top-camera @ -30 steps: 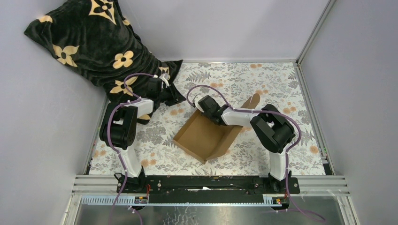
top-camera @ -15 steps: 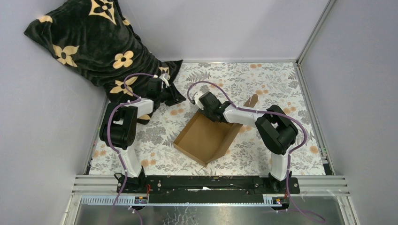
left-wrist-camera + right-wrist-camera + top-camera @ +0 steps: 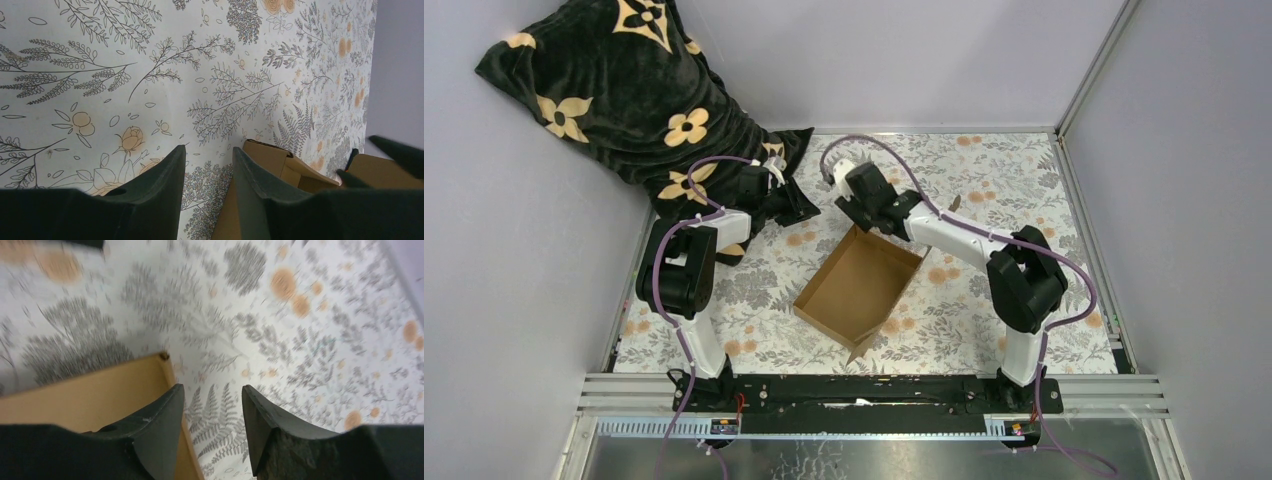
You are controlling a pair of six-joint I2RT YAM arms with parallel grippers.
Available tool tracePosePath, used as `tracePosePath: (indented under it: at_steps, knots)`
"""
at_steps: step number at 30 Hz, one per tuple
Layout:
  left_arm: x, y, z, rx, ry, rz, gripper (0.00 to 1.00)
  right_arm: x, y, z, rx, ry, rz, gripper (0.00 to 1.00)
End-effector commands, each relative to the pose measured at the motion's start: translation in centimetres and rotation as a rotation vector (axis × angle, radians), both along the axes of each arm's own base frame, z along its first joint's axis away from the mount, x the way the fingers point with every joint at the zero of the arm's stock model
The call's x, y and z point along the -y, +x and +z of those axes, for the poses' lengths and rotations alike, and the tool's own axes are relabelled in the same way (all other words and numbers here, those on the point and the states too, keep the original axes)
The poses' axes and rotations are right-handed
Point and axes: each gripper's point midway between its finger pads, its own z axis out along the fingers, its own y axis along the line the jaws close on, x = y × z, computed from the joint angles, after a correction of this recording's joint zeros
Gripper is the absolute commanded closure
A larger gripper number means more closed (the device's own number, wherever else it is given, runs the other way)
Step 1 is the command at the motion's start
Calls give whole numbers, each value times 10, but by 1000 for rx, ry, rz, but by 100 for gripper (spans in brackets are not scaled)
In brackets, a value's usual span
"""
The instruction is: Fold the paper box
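The paper box [image 3: 861,285] sits open near the middle of the floral counter [image 3: 984,170], turned at an angle, its brown walls standing up around a bare floor. My right fingers [image 3: 211,390] hang over its far corner, spread apart with nothing between them; the box's wall edge runs just beside my left-hand fingertip. My left fingers [image 3: 208,150] are parted too and grip nothing, low over the counter by the edge of the black flowered blanket [image 3: 614,90], with the box off to their right and not touching them.
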Motion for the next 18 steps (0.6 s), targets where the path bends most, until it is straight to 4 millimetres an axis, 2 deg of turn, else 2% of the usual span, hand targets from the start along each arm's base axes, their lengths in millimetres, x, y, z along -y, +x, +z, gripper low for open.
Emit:
tracePosePath:
  at_steps: [1,4,6,8,11,13,15,16,17,18]
  knots:
    - [-2,6,18,56,-5,7,54,-15,25,110,155,188,-60,46]
    - [-1,5,17,50,1,5,54,-6,35,156,225,223,-143,45]
    - [-2,3,18,47,7,3,53,11,37,191,291,246,-234,42]
    - [-3,1,20,45,17,3,53,41,33,224,353,266,-346,40]
    - [-4,-5,23,42,36,3,53,93,17,259,405,307,-505,38]
    - [-3,-9,24,38,42,-1,52,126,3,264,381,349,-607,36]
    - [-3,-14,24,23,45,2,50,146,-15,255,329,391,-676,35]
    - [-3,-16,26,19,44,0,49,152,-24,246,307,387,-699,27]
    - [-2,-19,28,17,44,0,48,158,-34,237,284,386,-714,5]
    - [-2,-21,32,17,48,-1,47,164,-43,226,265,392,-735,1]
